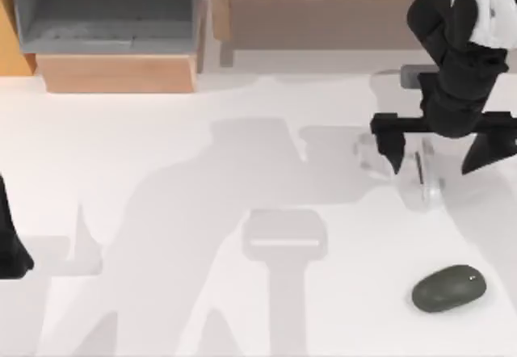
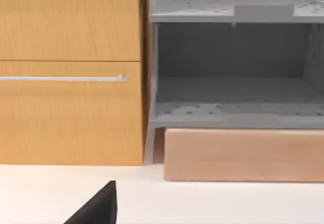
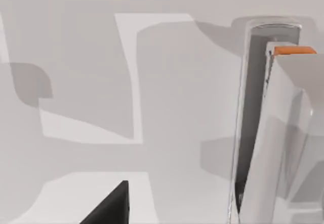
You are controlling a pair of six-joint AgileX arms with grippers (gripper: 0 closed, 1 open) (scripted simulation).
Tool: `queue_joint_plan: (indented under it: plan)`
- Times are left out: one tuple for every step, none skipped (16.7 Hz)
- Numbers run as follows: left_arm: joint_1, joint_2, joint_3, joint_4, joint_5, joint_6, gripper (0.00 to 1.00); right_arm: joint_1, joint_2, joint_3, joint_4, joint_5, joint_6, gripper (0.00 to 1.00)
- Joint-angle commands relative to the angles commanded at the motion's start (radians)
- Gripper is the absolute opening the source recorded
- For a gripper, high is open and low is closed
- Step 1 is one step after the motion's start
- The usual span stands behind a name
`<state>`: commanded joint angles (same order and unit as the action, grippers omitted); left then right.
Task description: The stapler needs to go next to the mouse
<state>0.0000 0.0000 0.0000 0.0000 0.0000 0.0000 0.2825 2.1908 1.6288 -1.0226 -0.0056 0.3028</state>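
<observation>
Now | right claw (image 1: 440, 159) spread over stapler (image 1: 426, 175); mouse (image 1: 449, 288) apart

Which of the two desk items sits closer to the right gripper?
The pale stapler, lying between the right gripper's fingers on the table. The dark grey mouse sits apart, nearer the table's front.

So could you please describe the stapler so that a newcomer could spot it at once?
Look at the white table, on its right side, under the right tool. The stapler lies there, above the dark grey mouse in the top view. It is pale and nearly table-coloured, long and narrow, with an orange tip.
</observation>
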Motion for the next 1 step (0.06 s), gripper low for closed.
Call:
queue_joint_plan:
  plan:
    - [0.000,0.000,0.000,0.000,0.000,0.000,1.00,0.000,0.000,0.000,0.000,0.000,0.000,1.00]
